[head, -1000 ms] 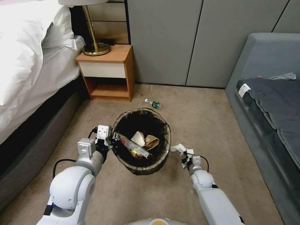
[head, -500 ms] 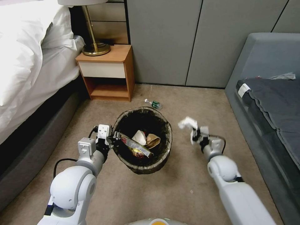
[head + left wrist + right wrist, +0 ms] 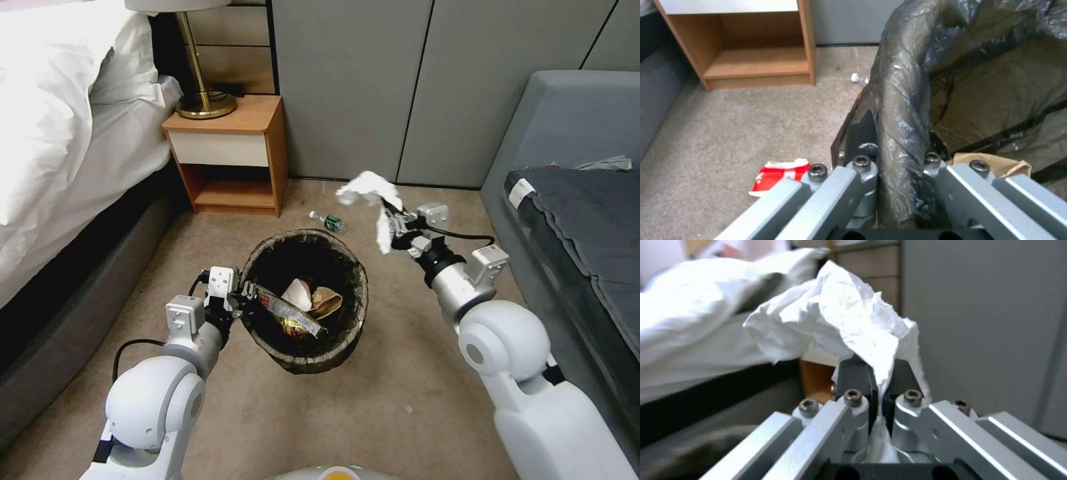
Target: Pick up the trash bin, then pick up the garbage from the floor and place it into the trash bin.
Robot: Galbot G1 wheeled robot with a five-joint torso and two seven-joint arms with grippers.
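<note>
The trash bin (image 3: 301, 361), lined with a dark bag, hangs just above the carpet. My left gripper (image 3: 243, 293) is shut on its near-left rim; in the left wrist view the lined rim (image 3: 902, 110) runs between the fingers of that gripper (image 3: 900, 166). Garbage lies inside: a snack wrapper (image 3: 291, 315), a brown paper bag (image 3: 326, 301) and a white piece (image 3: 295, 294). My right gripper (image 3: 395, 231) is raised beyond the bin's far right rim, shut on a white tissue (image 3: 371, 191) (image 3: 840, 323). A small green-labelled bottle (image 3: 328, 221) and a red-and-white carton (image 3: 780, 171) lie on the floor.
A wooden nightstand (image 3: 230, 157) with a brass lamp (image 3: 200, 100) stands at the back left beside the white bed (image 3: 60, 133). A grey daybed (image 3: 580, 200) lines the right side. Grey wall panels (image 3: 373, 87) close the back. A tiny white scrap (image 3: 408, 408) lies on the carpet.
My right gripper rose from the floor at the bin's right side, carrying the tissue up and farther away. The left arm and the bin stayed put.
</note>
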